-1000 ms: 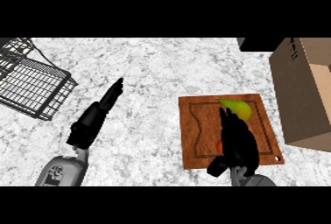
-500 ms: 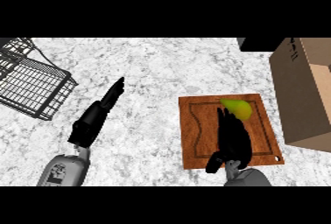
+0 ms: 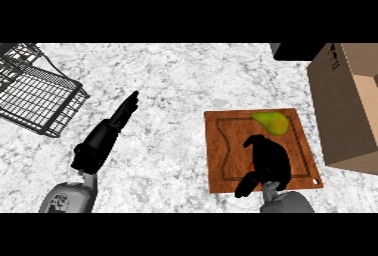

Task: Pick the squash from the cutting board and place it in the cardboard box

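Right robot hand (image 3: 267, 160) sits low over the cutting board (image 3: 221, 150), fingers curled, not grasping anything. Squash (image 3: 272, 121) lies just beyond it at the board's far edge. Left robot hand (image 3: 111, 132) rests flat and released on the bench (image 3: 184, 80). Cardboard box (image 3: 347, 105) stands right, wire basket (image 3: 33, 90) far left.

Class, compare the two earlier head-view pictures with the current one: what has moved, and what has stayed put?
The right hand has curled its fingers in, away from the squash, and more of the squash now shows. Nothing was grasped. The left hand, cardboard box and wire basket stayed put.
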Tool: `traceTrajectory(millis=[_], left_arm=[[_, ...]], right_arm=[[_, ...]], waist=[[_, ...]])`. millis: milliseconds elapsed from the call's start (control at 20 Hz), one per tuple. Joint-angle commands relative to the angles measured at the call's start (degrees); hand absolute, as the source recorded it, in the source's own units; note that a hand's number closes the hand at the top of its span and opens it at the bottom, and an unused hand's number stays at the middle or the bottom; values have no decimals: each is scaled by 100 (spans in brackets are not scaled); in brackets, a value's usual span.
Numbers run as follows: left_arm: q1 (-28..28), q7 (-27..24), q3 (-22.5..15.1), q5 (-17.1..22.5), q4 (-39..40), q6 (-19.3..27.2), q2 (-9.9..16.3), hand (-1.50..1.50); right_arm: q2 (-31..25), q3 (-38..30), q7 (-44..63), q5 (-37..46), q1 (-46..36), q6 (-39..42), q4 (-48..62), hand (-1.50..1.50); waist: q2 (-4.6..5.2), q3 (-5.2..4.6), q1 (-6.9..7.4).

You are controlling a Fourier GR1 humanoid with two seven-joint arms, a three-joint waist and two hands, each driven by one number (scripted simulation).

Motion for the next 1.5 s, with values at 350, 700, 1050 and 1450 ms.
traceTrajectory(millis=[350, 700, 1050, 1450], left_arm=[[-54, 153, -62, 29, -99, -83, -80, 0], [-108, 155, -109, 59, -82, -140, -105, 0], [-31, 141, 31, 52, -33, -57, -51, 0], [-14, 75, 171, 29, -71, 75, -28, 0]], right_arm=[[-1731, 1157, -3447, -312, -202, 756, -339, 150], [-2881, 1682, -5772, -532, -413, 506, -1102, 150], [-3891, 1060, -7937, -1368, -495, -237, -1707, 150], [-4843, 126, -10078, -2783, -325, -293, -1538, 150]], waist=[[63, 64, 349], [-3, 103, 300], [37, 134, -42], [117, 137, -303]])
